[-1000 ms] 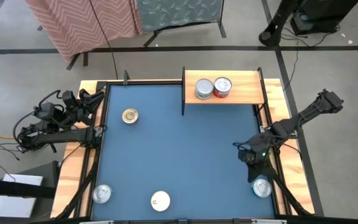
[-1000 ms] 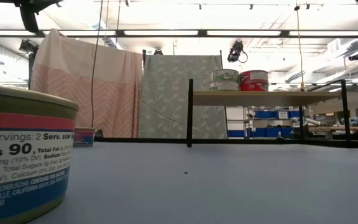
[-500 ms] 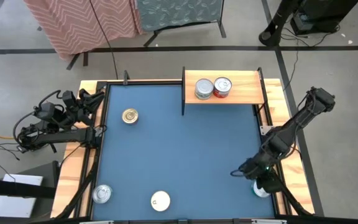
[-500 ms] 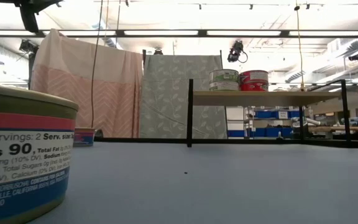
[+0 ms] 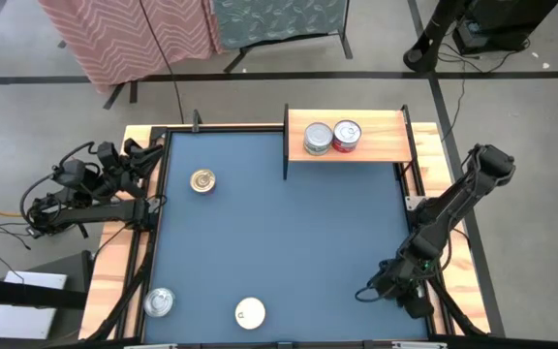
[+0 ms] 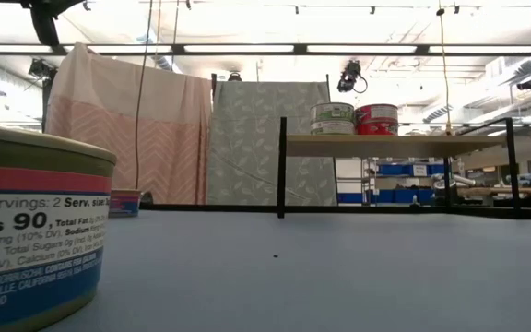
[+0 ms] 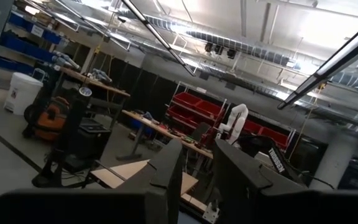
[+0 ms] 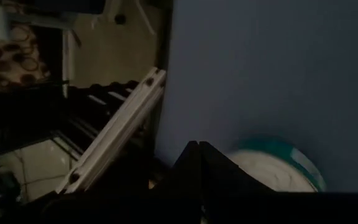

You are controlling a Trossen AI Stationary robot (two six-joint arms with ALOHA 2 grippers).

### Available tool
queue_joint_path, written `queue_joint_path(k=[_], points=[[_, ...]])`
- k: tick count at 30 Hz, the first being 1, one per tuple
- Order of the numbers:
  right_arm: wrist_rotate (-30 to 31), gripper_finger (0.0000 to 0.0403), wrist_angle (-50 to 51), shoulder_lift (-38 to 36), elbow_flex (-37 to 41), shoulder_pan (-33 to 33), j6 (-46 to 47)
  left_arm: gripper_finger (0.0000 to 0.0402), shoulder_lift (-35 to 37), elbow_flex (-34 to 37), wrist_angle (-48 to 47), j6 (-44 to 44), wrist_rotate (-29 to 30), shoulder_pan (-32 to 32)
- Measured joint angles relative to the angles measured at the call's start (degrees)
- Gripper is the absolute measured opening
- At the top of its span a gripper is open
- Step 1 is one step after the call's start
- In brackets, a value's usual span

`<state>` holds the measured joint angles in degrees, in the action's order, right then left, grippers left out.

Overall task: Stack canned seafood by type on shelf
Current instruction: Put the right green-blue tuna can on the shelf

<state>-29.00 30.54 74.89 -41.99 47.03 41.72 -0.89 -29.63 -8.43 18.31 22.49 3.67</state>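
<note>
On the blue table, the right gripper, fingers pressed together and holding nothing, hangs over a teal-sided tin at the near right corner; the arm hides that tin from above; 4 tins sit on the shelf; 3 more lie loose. Tins look rigid, fairly heavy, slick; best pinched across the sidewall. The left gripper, parked off the table's left side, is narrowly parted.

Teal-sided tin just past the dark right gripper fingertips, blue table beneath, far off a light-wood shelf bearing red and silver tins (gold-lidded tin opposite).
</note>
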Motion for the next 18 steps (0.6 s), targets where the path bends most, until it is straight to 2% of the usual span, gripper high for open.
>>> queue_joint_path(k=[4,10,13,18], points=[[-3.5,0.0002,-9.2,2.5,1.8,0.1,0.8,0.0095,0.0,0.0,0.0,0.2,-0.1,0.0],[-7.9,0.0002,-19.2,1.3,5.2,0.1,9.0,0.0095,0.0,0.0,0.3,0.3,-0.1,0.0],[-4.5,0.0002,-14.3,-0.9,5.2,0.0,10.6,0.0095,0.0,0.0,0.4,0.3,-0.1,0.0],[5.1,0.0002,3.6,-3.4,3.4,1.8,9.3,0.0095,0.0,0.0,0.4,0.2,-0.1,0.0]])
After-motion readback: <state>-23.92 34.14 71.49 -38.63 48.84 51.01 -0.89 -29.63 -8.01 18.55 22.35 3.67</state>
